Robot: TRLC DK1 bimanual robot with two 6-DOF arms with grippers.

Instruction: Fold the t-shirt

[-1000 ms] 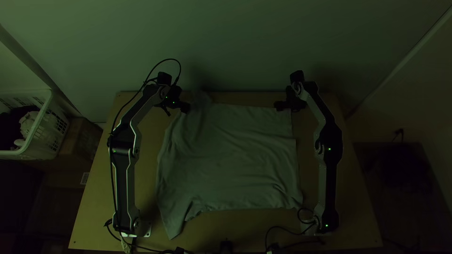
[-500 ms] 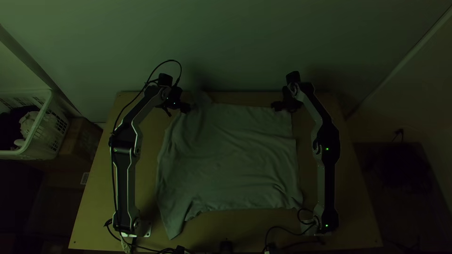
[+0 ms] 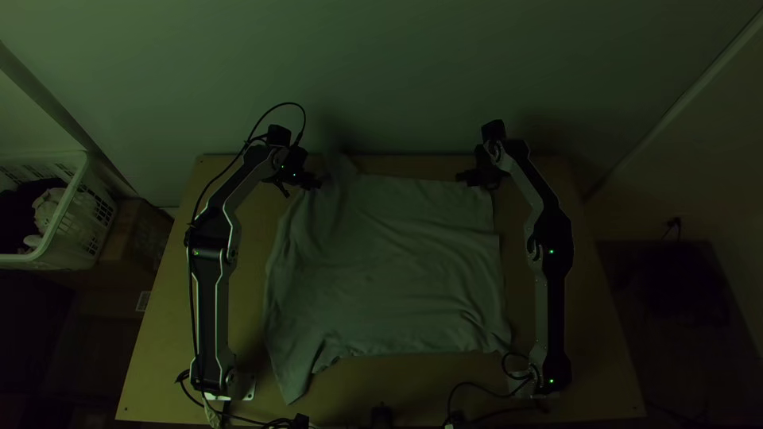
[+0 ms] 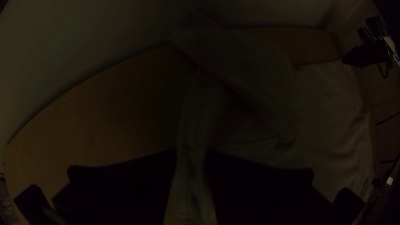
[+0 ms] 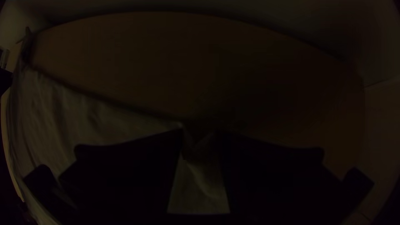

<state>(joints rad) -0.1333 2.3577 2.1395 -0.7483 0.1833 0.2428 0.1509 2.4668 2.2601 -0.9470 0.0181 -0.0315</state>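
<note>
In the top view, a grey t-shirt (image 3: 389,270) lies spread on the table, with a sleeve-like part pointing toward the near edge at its lower left. My left gripper (image 3: 312,182) is at the shirt's far left corner, my right gripper (image 3: 467,178) at its far right corner. The left wrist view has a raised strip of shirt (image 4: 192,183) between the parted fingers of the left gripper (image 4: 191,152). Cloth (image 5: 200,183) also shows between the right gripper's (image 5: 201,132) fingers, which stand a little apart near the shirt's corner.
Bare wood of the table (image 3: 588,349) surrounds the shirt. A white basket (image 3: 75,218) holding cloth stands beyond the left edge, next to a cardboard box (image 3: 131,242). Cables (image 3: 485,387) run along the near edge, and a wall rises behind the far edge.
The right gripper has shifted slightly left along the shirt's far edge, with its arm leaning inward a little. The left arm has barely moved, and the shirt looks the same.
</note>
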